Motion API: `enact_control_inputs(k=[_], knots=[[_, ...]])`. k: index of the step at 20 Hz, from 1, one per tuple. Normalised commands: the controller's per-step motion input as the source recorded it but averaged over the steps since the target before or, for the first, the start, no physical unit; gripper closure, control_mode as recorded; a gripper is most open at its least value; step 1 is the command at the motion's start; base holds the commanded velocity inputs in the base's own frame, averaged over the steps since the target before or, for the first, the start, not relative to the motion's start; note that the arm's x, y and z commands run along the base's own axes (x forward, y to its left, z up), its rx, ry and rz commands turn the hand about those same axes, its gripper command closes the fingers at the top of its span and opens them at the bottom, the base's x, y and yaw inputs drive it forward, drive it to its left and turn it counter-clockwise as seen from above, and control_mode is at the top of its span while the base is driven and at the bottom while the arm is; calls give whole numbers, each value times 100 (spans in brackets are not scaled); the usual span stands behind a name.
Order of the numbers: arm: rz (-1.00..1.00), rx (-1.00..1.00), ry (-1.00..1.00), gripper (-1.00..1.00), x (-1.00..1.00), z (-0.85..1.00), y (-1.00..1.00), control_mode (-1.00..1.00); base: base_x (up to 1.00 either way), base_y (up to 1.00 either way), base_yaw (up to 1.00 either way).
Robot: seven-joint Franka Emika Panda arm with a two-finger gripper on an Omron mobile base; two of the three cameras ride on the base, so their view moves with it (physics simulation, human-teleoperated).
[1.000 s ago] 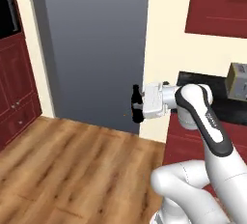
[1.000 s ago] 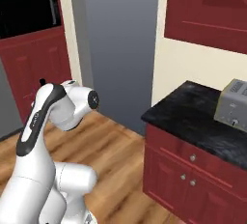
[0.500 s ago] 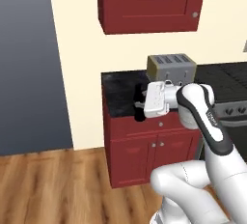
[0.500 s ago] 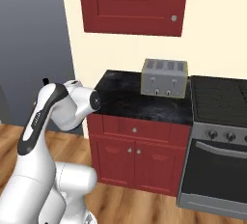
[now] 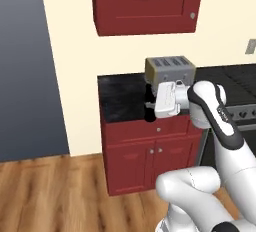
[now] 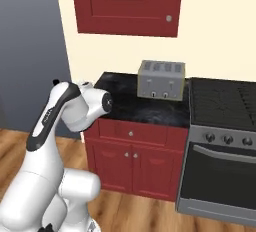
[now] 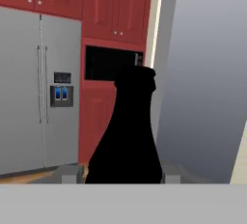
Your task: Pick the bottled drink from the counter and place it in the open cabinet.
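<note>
The bottled drink (image 5: 149, 115) is a small, nearly black bottle held upright in my gripper (image 5: 150, 103), which is shut on its body. It hangs in the air just in front of the counter (image 5: 120, 98), a black marbled slab on a dark red base, about level with the counter's front edge. In the hand view the bottled drink (image 7: 128, 136) stands as a black silhouette between the fingertips of the gripper (image 7: 123, 172). The counter (image 6: 145, 108) also lies beyond my arm in the right base view. The open cabinet is out of view.
A silver toaster (image 5: 170, 69) (image 6: 161, 79) sits on the counter by the wall. To its right is a stove (image 6: 220, 106). Above hangs a closed red wall cabinet (image 5: 145, 3) with a round knob. A tall grey panel (image 5: 25, 66) stands at the left.
The whole picture has shifted, so the camera has moved with the base: the grey panel slid left, and the stove came into view. The bottle stays in the shut gripper.
</note>
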Motion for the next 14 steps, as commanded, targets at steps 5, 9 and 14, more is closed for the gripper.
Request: enact_control_inputs(k=[5,9,14], knots=[[0,0,0,100,0,0,0,100,0,-98,0],[0,0,0,100,0,0,0,100,0,-100,0],[0,0,0,100,0,0,0,100,0,-100,-7]])
